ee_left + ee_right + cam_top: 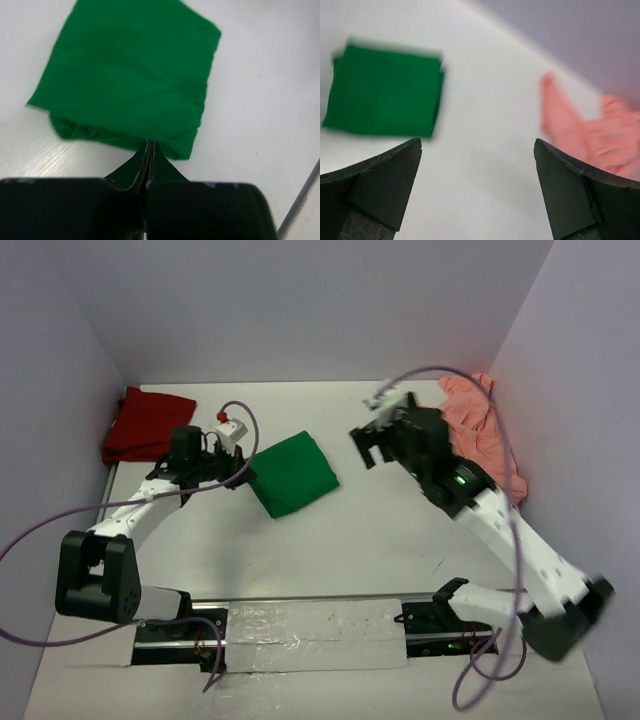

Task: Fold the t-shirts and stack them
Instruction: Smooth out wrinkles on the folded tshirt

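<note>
Landmark for this report: the green t-shirt (292,472), lying folded into a rough square on the white counter (380,540).

1. Green t-shirt. It rests flat in several layers, with one corner pointing toward the arm bases. The left wrist view shows the bundled fold along the near edge. The right wrist view shows it blurred.

2. Left tool (243,472). It is at the left edge of the green t-shirt. In the left wrist view its fingers (137,170) are pressed together with no gap, and their tips meet the shirt's near hem. Whether any cloth is caught between them cannot be told.

3. Right tool (368,445). It is held above the counter, to the right of the green t-shirt and apart from it. In the right wrist view its fingers (385,175) are spread wide with only bare counter between them. It grips nothing. This arm appears blurred in the top view.

4. Dark red t-shirt (145,423). It lies well to the left of the green t-shirt and farther back, bunched against the left wall. Neither tool touches it.

5. Salmon-pink t-shirt (485,430). It lies well to the right of the green t-shirt, crumpled against the right wall, beyond the right arm. The right wrist view shows it out of focus.

6. The three t-shirts lie separately, with none on top of another.
</note>
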You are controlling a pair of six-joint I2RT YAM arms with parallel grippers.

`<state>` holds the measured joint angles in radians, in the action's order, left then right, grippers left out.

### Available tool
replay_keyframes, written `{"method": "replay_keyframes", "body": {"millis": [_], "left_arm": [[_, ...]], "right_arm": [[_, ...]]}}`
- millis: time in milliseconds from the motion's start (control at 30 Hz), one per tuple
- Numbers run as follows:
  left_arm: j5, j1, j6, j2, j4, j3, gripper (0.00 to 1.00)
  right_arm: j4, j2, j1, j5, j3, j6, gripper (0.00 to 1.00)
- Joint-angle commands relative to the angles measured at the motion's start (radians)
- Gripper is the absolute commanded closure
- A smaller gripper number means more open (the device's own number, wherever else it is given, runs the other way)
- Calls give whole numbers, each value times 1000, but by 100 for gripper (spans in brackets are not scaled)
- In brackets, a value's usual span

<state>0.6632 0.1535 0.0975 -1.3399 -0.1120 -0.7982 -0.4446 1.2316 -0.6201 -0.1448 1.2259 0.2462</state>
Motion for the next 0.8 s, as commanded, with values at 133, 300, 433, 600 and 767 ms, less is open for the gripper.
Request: {"method": "replay_keyframes", "body": {"millis": [133,300,433,600,767], "left_arm": [[10,155,-44,-175,140,-166,100],[-126,213,-53,-309,115,-248,100],[-166,241,-61,-413,51,-314,100],[-223,283,-65,-547,-50,-395,100],[-324,302,-87,-659,-138,-479,100]], "right_arm": [[317,-524,258,-4,-334,25,0],[348,-653,322,90,-451,7,0],[345,-667,387,71,-434,-12,0],[343,-670,413,76,-440,-19,0],[350,-666,424,54,-431,-24,0]]}}
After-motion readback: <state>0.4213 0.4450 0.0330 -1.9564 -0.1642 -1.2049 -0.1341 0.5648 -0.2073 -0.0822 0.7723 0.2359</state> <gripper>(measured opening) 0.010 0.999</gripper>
